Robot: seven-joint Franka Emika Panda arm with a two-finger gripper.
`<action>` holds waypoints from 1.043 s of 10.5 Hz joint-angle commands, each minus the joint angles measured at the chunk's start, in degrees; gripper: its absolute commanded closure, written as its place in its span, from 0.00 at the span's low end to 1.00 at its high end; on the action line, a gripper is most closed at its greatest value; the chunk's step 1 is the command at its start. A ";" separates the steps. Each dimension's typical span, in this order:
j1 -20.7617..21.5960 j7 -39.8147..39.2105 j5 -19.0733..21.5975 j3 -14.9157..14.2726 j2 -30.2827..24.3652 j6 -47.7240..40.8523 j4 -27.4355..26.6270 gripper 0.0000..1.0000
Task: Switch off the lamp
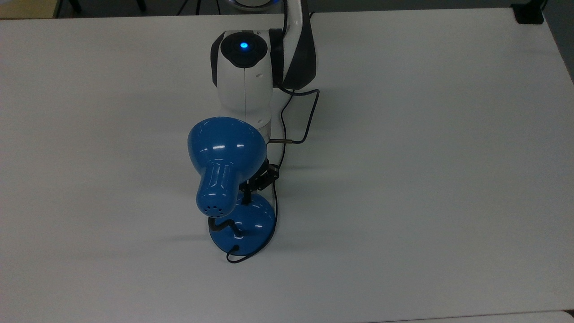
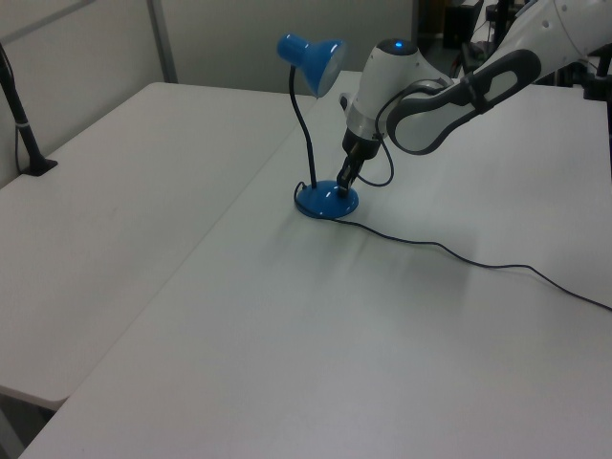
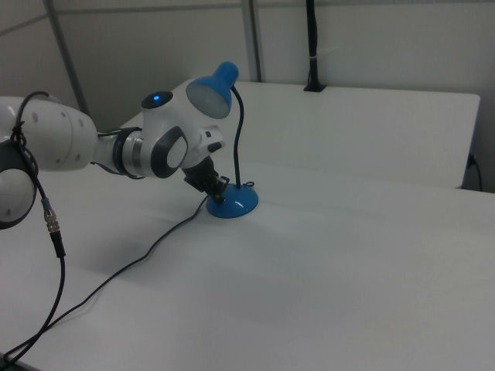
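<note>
Standing nearest in the top view, the lamp (image 1: 226,170) has its round blue base (image 1: 253,226) on the white table (image 1: 426,179), its black cord (image 2: 459,254) trailing across the tabletop toward the left view's right edge. From the base, 1 bendy black neck (image 2: 301,124) rises to the blue shade (image 2: 311,59), which is dark, with no glow. Just beyond, my claw (image 2: 344,180) points down with its tip on the base's far side; whether it is wide or narrow I cannot tell. Behind it rises my white arm (image 1: 244,76).
</note>
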 commanded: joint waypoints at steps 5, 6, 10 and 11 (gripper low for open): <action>0.55 1.44 -1.57 -0.43 -7.27 -0.22 -11.18 1.00; 0.55 1.53 -1.48 -0.26 -11.31 -6.06 -11.90 1.00; 0.03 0.65 -0.78 0.27 -26.87 -33.04 -11.11 0.06; -0.32 0.56 -1.04 0.27 -30.04 -37.97 -11.03 0.00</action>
